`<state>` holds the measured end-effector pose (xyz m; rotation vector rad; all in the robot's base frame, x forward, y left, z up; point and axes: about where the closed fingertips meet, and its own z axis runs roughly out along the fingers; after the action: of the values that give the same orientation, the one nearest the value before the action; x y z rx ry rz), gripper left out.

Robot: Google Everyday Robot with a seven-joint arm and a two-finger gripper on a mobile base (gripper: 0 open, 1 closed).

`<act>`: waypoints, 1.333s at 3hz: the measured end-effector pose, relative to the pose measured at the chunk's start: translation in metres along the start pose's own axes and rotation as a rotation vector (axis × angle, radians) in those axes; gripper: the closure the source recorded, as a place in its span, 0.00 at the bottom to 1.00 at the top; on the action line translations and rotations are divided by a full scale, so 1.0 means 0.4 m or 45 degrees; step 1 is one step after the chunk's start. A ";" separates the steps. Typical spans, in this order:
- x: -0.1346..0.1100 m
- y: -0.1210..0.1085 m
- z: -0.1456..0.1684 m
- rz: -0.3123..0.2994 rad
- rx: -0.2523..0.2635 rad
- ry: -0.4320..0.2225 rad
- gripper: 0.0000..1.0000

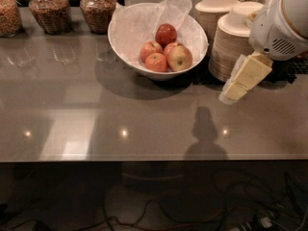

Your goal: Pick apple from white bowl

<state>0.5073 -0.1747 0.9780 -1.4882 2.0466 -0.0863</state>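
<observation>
The white bowl, lined with crinkled white tissue paper, stands at the back middle of the grey table. Several apples lie in it. The apple, the largest, pale red-orange with a yellow-green patch, lies at the front right of the pile. A dark all-red apple lies behind it and smaller orange-red apples to its left. My gripper, with cream-coloured fingers, hangs from the white arm at the right, above the table, to the right of the bowl and lower in the view.
Two stacks of beige disposable bowls stand right of the white bowl, close behind my gripper. Glass jars of brown snacks line the back left. The grey table ends at a front edge; cables lie on the floor below.
</observation>
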 end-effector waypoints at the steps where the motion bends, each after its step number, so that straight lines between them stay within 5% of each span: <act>1: -0.052 -0.074 0.049 0.053 0.080 -0.041 0.00; 4: -0.239 -0.234 0.233 0.107 0.107 -0.058 0.00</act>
<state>0.6512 -0.0980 0.9787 -1.3400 2.0408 -0.1026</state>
